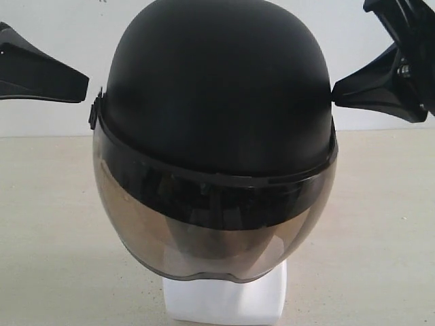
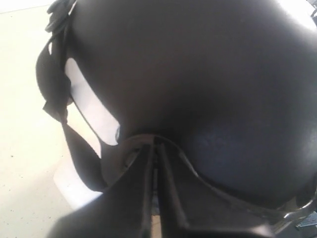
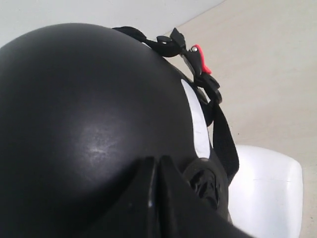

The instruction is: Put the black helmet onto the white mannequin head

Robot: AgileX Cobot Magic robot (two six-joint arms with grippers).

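The black helmet [image 1: 217,88] sits over the white mannequin head, whose neck base [image 1: 224,299] shows below the smoky visor [image 1: 211,231]. The face is hidden behind the visor. My left gripper [image 1: 85,85] is shut with nothing between its fingers, its tip just off the helmet's left side. In the left wrist view this gripper [image 2: 154,145] points at the helmet's [image 2: 198,74] lower rim, with the white mannequin head [image 2: 91,106] showing under it. My right gripper [image 1: 335,92] is shut and empty, its tip at the helmet's right side. Seen from the right wrist, it [image 3: 157,159] rests against the shell [image 3: 89,109].
The head stands on a pale beige tabletop [image 1: 47,224] with a white wall [image 1: 61,27] behind. The black chin strap [image 3: 223,139] hangs loose at the helmet's side, with a red buckle tab [image 3: 200,57]. Another strap [image 2: 54,84] hangs on the other side.
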